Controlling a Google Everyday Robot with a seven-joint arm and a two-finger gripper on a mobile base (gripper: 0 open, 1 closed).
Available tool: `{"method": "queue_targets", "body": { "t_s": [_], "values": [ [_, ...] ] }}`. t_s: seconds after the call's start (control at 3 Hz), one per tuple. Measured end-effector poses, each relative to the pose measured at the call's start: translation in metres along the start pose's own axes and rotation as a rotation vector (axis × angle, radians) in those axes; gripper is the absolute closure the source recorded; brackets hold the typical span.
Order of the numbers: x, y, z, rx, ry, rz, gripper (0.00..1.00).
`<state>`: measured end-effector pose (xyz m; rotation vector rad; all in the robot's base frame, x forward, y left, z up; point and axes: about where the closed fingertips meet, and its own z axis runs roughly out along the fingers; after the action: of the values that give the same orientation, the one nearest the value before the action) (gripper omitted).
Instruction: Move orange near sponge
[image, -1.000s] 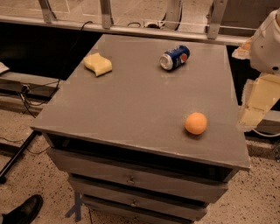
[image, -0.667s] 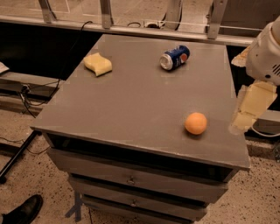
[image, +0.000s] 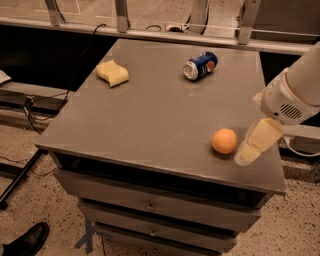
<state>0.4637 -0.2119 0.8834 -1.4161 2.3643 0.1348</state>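
Observation:
The orange (image: 224, 140) is a small round fruit lying on the grey table top (image: 150, 115), near the front right corner. The sponge (image: 112, 73) is a pale yellow wavy block at the back left of the table, far from the orange. My gripper (image: 248, 151), cream-coloured and on a white arm coming in from the right, hangs just right of the orange, close beside it and low over the table. It holds nothing that I can see.
A blue soda can (image: 200, 65) lies on its side at the back of the table, right of centre. The table has drawers below its front edge (image: 150, 205). A railing runs behind, cables lie at the left, and a black shoe (image: 25, 241) is at the bottom left.
My gripper has moved left and down from beyond the table's right edge to a spot right beside the orange. The orange, sponge and can have not moved.

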Motion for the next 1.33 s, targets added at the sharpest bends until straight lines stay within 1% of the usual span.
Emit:
{"method": "queue_targets", "body": {
  "t_s": [0.33, 0.67, 1.0, 1.33],
  "values": [
    [-0.008, 0.004, 0.027, -0.032, -0.056, 0.046, 0.0],
    [-0.016, 0.011, 0.044, -0.062, -0.099, 0.077, 0.15],
    [-0.024, 0.019, 0.049, -0.076, -0.125, 0.089, 0.39],
    [-0.031, 0.018, 0.042, -0.065, -0.15, 0.091, 0.62]
  ]
}}
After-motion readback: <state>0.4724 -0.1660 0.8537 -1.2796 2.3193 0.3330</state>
